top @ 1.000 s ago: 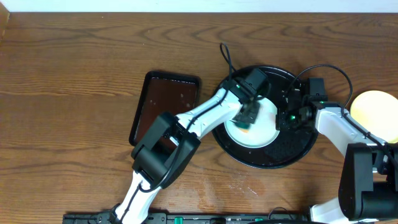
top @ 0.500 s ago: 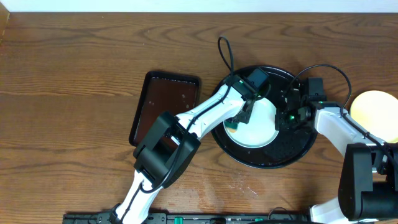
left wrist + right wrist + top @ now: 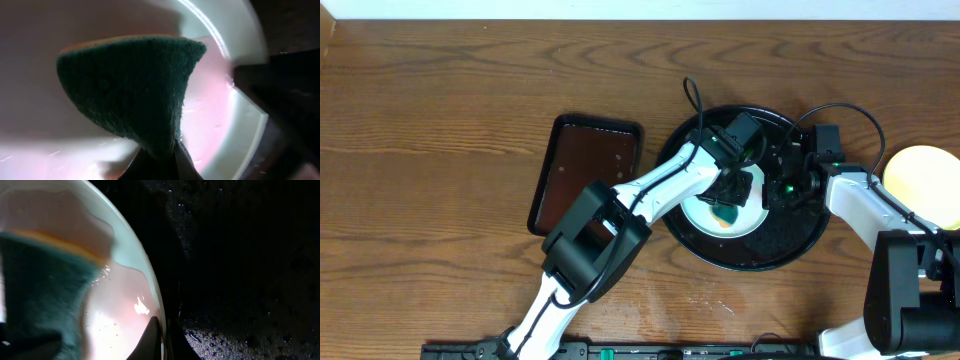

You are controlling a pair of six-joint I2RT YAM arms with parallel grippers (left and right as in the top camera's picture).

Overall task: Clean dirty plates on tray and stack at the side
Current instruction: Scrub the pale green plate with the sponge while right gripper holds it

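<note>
1. Overhead: the mint-white plate (image 3: 703, 214) is seen lying in the black tray (image 3: 760, 262), just left of its middle.
   - The left tool (image 3: 730, 192) is closed on a green sponge (image 3: 724, 212), which is pressed onto the plate.
   - The right tool (image 3: 782, 188) is pinched narrow on the plate's right rim.
   - If the rim grip is lost, the plate is likely to be pushed around the glossy tray by the scrubbing.
   - With both tools so close together, a collision is also judged possible.
   - No other plate is seen in this tray.
   - A yellow plate (image 3: 920, 172) is set aside on the bench (image 3: 440, 120), far right.
   - Only specks are made out in the brown tray (image 3: 585, 170).

2. Left wrist: the sponge (image 3: 130, 90) is gripped at its lower corner by the left tool (image 3: 159, 162).
   - With so small a hold, it could be twisted out under pressure.
   - A pinkish film is seen spread across the plate (image 3: 220, 100), so a residue may be left if wiping is stopped early.

3. Right wrist: the right tool (image 3: 161, 339) is seen shut thinly over the rim of the plate (image 3: 117, 297).
   - The wet edge may be let slip.
   - Droplets are scattered on the tray (image 3: 240, 255).
</note>
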